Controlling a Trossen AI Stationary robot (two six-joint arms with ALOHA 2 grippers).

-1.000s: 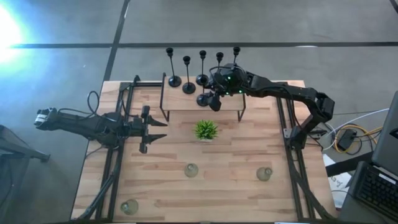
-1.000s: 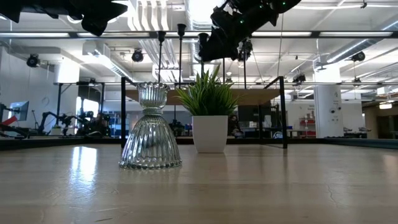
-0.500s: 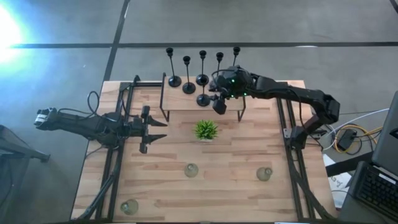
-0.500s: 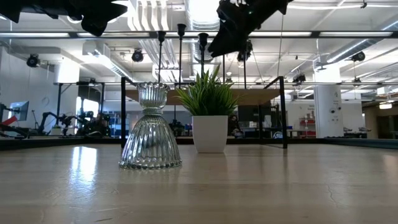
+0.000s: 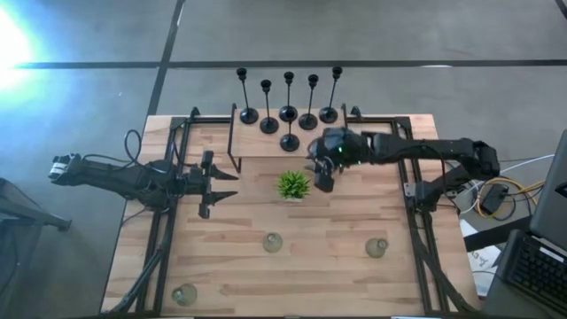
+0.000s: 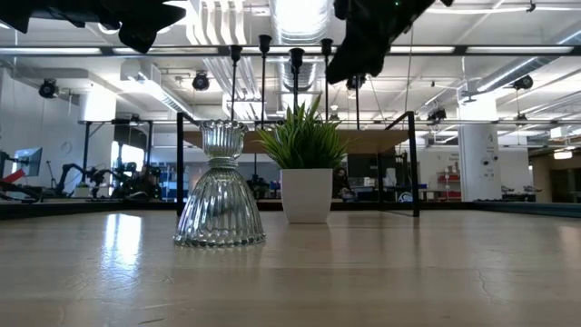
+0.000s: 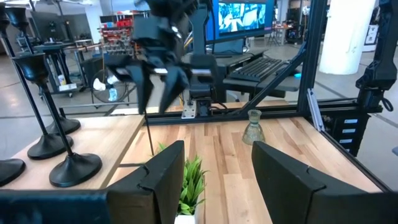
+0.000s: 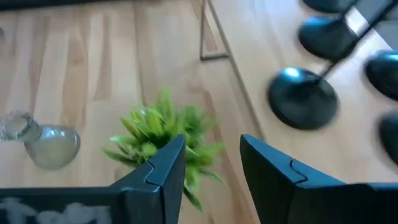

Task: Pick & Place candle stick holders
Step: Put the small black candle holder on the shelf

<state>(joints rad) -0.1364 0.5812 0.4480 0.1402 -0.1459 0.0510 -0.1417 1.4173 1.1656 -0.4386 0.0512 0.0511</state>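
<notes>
Six black candlestick holders [image 5: 288, 113] stand by their round bases on a raised wooden shelf [image 5: 257, 146] at the table's far side; several bases show in the right wrist view. Three pale glass holders stand on the table: near middle [image 5: 273, 242], near right [image 5: 376, 246] and near left corner [image 5: 184, 295]. My right gripper [image 5: 324, 180] is open and empty, hovering just right of the potted plant [image 5: 293, 185], in front of the shelf. My left gripper [image 5: 217, 183] is open and empty at the table's left, pointing right.
The small green plant in its white pot [image 6: 307, 177] stands mid-table, right below my right gripper's fingers [image 8: 158, 168]. The shelf's black legs [image 5: 344, 159] stand close to my right gripper. Black frame rails [image 5: 164, 221] run along both table sides.
My right gripper has drawn back from the front black holder on the shelf, moving toward the table's near edge and a little right, to beside the plant. The holder stays standing on the shelf.
</notes>
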